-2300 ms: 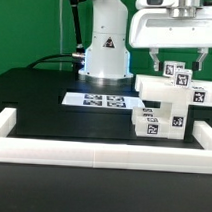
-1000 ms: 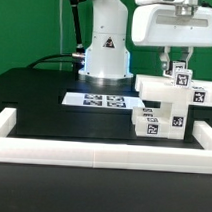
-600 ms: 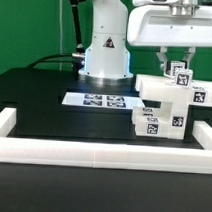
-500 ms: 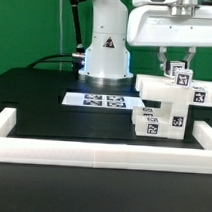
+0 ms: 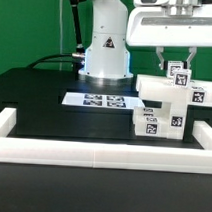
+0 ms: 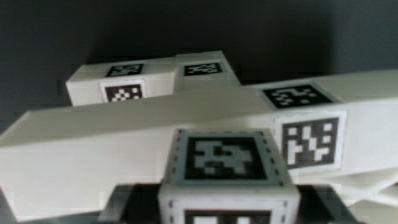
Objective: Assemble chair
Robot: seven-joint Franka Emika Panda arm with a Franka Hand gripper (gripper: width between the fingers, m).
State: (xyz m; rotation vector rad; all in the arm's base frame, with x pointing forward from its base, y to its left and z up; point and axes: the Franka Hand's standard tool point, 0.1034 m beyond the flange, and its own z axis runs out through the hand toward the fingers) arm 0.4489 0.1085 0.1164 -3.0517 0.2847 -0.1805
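Looking down, we see the chair at the exterior view's right, its long bar running across the view, beside the marker board. Our gripper pinches its top tagged post.

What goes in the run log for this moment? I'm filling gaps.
gripper: shut on top tagged piece | chair: partly built, by rail | marker board: untouched

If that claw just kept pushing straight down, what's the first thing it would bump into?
Probably the chair itself: the gripper is shut on a tagged white piece at its top, with more chair parts directly below.
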